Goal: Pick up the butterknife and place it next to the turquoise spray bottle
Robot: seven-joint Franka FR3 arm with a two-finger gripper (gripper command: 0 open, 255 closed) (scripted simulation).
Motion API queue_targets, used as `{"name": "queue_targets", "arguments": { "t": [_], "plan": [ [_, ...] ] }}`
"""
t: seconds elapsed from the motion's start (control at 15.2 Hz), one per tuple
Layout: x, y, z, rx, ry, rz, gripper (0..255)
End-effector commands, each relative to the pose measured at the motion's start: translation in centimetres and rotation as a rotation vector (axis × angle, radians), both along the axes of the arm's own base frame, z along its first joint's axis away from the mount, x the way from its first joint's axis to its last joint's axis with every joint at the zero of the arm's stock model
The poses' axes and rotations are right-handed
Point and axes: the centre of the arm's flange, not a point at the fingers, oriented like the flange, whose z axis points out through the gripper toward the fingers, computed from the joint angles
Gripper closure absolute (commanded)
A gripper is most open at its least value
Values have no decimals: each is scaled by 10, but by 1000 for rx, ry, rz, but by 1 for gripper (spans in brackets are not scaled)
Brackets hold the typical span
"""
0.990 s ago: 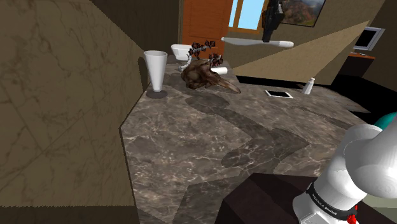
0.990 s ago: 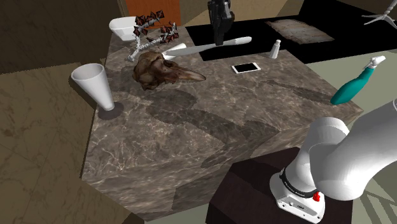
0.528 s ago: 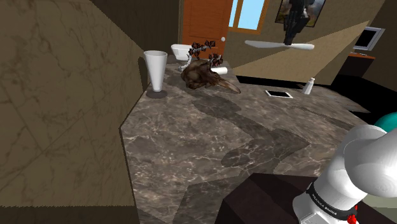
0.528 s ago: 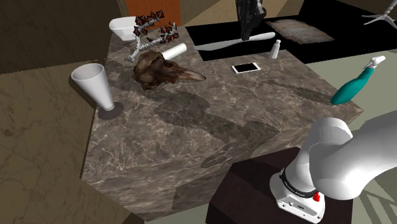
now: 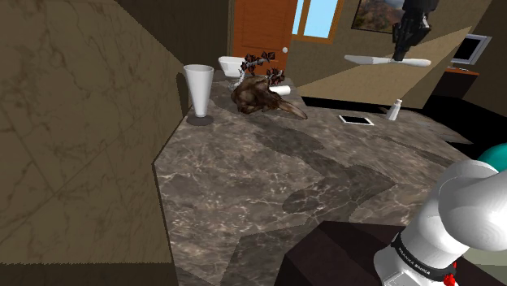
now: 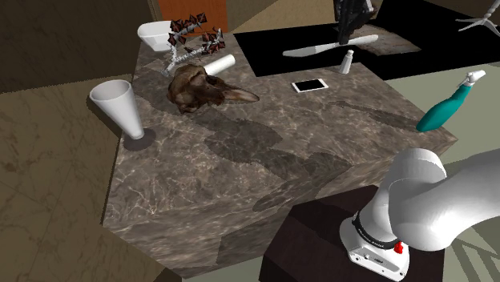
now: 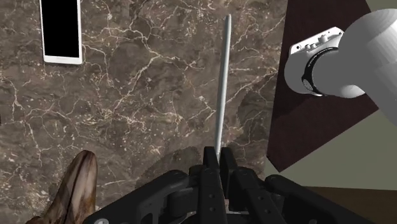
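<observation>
While the pincer (image 7: 216, 154) clasps it, the butterknife (image 7: 222, 89) lies horizontal.

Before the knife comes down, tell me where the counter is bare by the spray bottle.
Bare counter lies between the phone, the shaker and the bottle. The wide middle, from the vase to the stand, is free too. Crowded: the far corner around the bowl and brown lump.

Phone (image 6: 309, 84), vase (image 6: 120, 108), shaker (image 6: 347, 62) on marble counter (image 6: 240, 188)
</observation>
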Motion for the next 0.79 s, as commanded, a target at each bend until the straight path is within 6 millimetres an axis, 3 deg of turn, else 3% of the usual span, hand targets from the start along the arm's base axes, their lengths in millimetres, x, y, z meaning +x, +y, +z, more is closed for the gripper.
{"name": "queue_targets", "arguments": {
  "t": [0.0,0.73],
  "plan": [
    [-13,-27,0,0,1,1,255],
    [-90,-151,0,0,1,1,255]
  ]
}}
